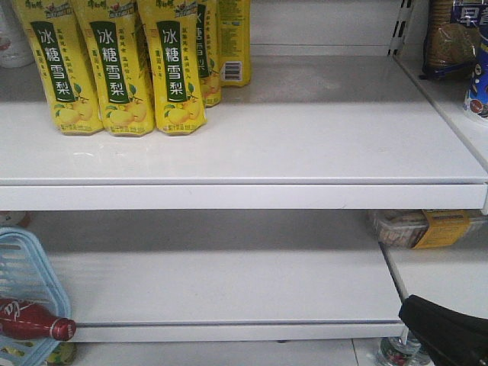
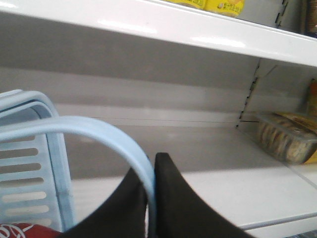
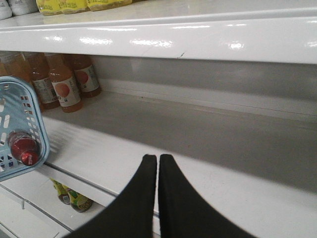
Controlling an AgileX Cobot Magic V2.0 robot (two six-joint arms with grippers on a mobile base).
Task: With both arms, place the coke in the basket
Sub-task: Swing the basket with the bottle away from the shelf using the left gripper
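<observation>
Found one coke [image 1: 30, 324] lying inside the one basket [image 1: 23, 259], cap poking past the rim, so judged the placing done or nearly done. Counted two claws: left claw [image 2: 148, 168] pinched tight on the basket handle [image 2: 74, 126], right claw [image 3: 158, 159] pressed together on nothing above the lower shelf [image 3: 237, 148].

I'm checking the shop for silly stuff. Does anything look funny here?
Yes. The coke lies sideways with its capped neck poking out past the rim of the basket, not tucked inside. The left end effector is pinched shut on the basket's handle.
</observation>
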